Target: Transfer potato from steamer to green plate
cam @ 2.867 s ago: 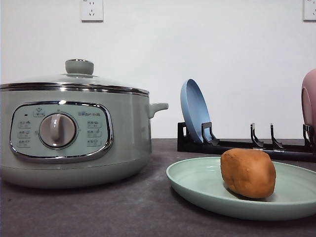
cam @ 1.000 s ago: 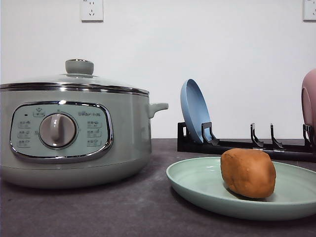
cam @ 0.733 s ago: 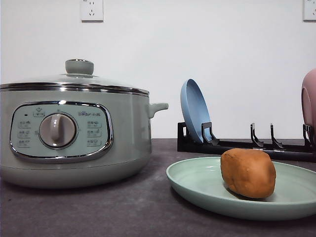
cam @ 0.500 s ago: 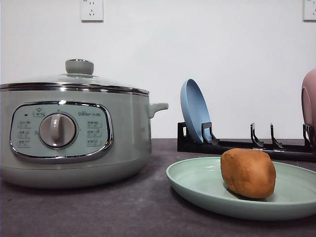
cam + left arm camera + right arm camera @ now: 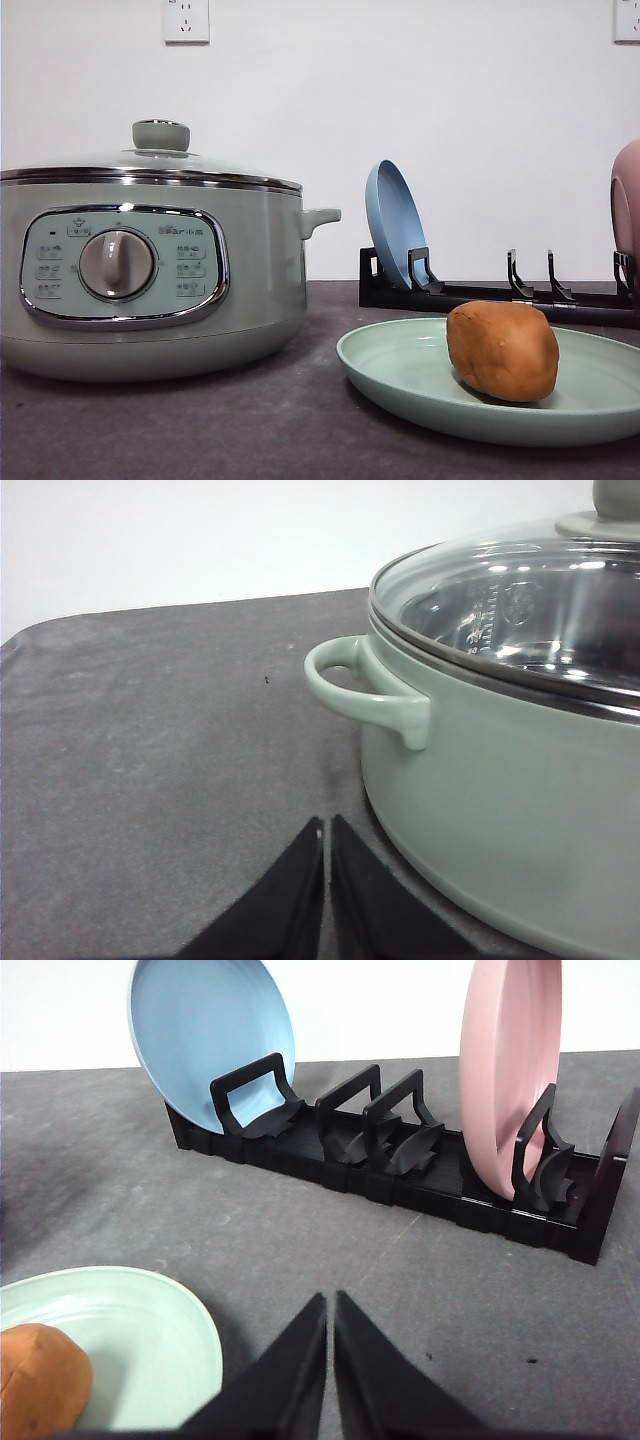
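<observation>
Potato point(image 5: 502, 350): sitting on green plate point(image 5: 400, 372), steamer point(image 5: 150, 270) lidded.
Left gripper point(image 5: 326, 880): clenched, empty.
Right gripper point(image 5: 330, 1360): clenched, empty.
Advice: keeping clear of plate.

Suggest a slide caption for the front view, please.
Potato resting on the green plate beside the lidded steamer.

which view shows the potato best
The front view: the whole potato sits in plain sight on the green plate. The right wrist view catches just a slice of it at the frame's corner.
</observation>
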### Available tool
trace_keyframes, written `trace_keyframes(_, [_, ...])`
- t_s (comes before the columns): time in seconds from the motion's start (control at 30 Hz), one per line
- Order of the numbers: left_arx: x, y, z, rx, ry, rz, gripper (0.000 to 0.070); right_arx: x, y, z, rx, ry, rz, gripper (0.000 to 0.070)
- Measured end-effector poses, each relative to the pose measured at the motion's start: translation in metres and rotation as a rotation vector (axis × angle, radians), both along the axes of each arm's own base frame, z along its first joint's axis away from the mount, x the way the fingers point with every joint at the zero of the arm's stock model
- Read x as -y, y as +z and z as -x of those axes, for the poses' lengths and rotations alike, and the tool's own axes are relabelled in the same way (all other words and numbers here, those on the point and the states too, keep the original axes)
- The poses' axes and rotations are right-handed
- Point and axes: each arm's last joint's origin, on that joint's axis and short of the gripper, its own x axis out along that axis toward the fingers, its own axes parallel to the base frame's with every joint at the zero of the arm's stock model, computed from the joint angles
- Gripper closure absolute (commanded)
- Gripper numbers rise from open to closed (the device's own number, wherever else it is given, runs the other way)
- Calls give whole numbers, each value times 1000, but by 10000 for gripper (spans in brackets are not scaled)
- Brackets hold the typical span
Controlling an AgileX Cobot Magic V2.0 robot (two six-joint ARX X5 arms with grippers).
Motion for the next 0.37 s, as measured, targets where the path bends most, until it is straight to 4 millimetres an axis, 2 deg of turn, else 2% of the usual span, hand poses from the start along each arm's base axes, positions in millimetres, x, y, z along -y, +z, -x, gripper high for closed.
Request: trace_keyframes(0.37, [0, 0, 0, 0, 0, 0, 697, 0, 0, 0, 0, 0, 0, 700])
